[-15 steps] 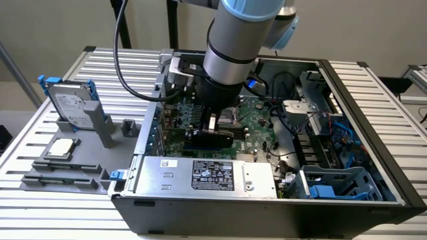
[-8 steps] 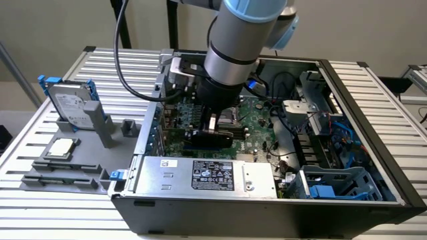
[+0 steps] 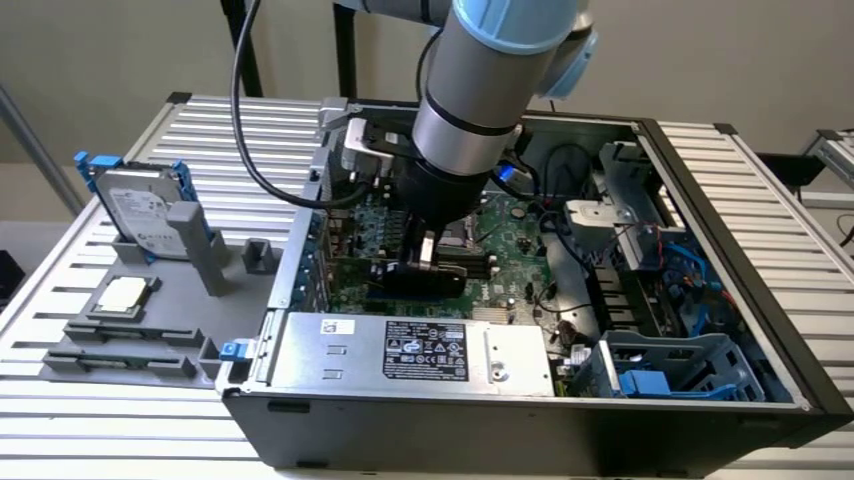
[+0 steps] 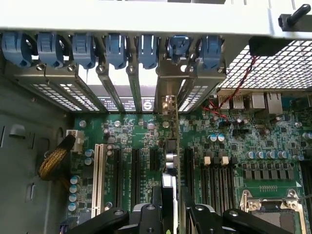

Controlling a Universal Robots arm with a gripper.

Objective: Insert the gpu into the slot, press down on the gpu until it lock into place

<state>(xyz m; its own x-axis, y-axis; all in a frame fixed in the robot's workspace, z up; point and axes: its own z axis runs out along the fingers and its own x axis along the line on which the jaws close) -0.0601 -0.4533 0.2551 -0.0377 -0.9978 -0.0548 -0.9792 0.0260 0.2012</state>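
The gpu (image 3: 424, 279) is a thin black card that stands on edge over the green motherboard (image 3: 514, 260) inside the open computer case. My gripper (image 3: 427, 252) reaches down into the case and is part open around the card's upper edge. In the wrist view the gpu (image 4: 170, 151) appears edge-on. It runs from between my fingers (image 4: 146, 217) to its metal bracket (image 4: 168, 97) at the case's rear wall. My gripper (image 4: 170, 214) sits directly over it. The blue slot is hidden beneath the card.
Blue retention clips (image 4: 112, 48) line the rear bracket openings. Black expansion slots (image 4: 135, 170) and a white one (image 4: 100, 175) flank the card, with memory slots (image 4: 219, 180) and the CPU socket (image 4: 273, 209) beside. The power supply (image 3: 414, 350) and a silver hard drive (image 3: 140, 210) are nearby.
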